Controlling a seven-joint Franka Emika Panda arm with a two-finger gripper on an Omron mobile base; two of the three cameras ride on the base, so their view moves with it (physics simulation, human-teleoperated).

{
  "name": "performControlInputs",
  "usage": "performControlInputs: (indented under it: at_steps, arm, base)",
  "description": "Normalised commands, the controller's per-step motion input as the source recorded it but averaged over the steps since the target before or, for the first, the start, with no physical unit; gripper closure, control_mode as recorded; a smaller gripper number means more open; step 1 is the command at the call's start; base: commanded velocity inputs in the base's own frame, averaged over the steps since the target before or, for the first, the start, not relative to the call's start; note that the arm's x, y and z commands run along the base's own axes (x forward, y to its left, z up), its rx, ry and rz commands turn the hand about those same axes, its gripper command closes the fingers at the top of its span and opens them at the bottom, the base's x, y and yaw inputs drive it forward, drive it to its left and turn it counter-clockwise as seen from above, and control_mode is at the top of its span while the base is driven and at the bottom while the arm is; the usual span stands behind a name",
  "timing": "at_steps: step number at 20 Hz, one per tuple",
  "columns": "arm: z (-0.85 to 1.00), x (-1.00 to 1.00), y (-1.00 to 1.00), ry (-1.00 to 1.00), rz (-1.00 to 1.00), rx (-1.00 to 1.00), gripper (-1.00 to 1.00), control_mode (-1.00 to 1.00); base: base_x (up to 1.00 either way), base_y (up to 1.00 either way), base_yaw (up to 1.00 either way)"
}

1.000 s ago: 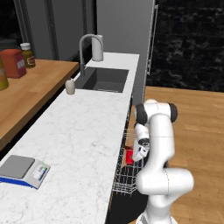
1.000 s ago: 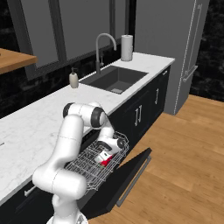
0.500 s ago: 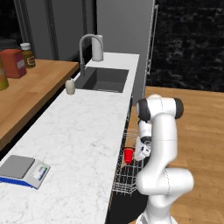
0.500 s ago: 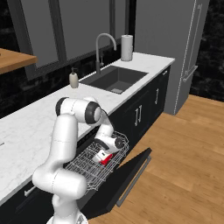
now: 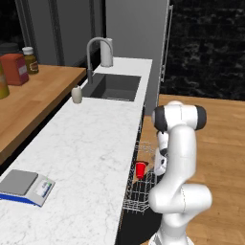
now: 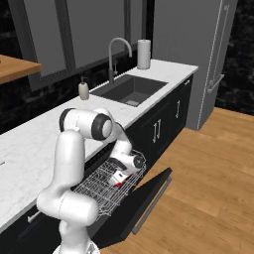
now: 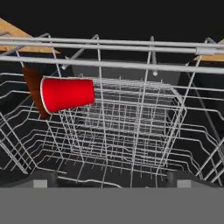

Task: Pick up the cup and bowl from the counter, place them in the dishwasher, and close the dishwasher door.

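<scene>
Inside rack, cup on side, left of released pincer.

The white arm rises from its base, its upper link standing nearly upright to a dark-jointed elbow at about chest height. From there the forearm folds back down and forward, so the wrist hangs low in front of the body. The gripper points downward at the end of it, wrist tilted slightly. Its two small dark fingertips stand wide apart, spread to the edges of the hand's own view, with nothing between them.
</scene>
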Motion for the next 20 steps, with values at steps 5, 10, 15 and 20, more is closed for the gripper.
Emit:
performControlInputs:
  at_steps: [5, 10, 15, 20]
  arm:
    - [-0.05, -0.02, -0.46, 0.10, 0.00, -0.07, -1.00, -1.00]
    - [-0.03, 0.00, -0.46, 0.11, 0.00, -0.09, -1.00, -1.00]
    - [-0.19, 0.02, -0.06, 0.05, 0.00, -0.06, -1.00, -1.00]
    - [-0.52, 0.13, 0.00, 0.02, 0.00, -0.08, -1.00, -1.00]
  base:
    - [0.00, 0.00, 0.00]
    - [0.00, 0.00, 0.00]
    - [0.00, 0.00, 0.00]
    - [0.00, 0.00, 0.00]
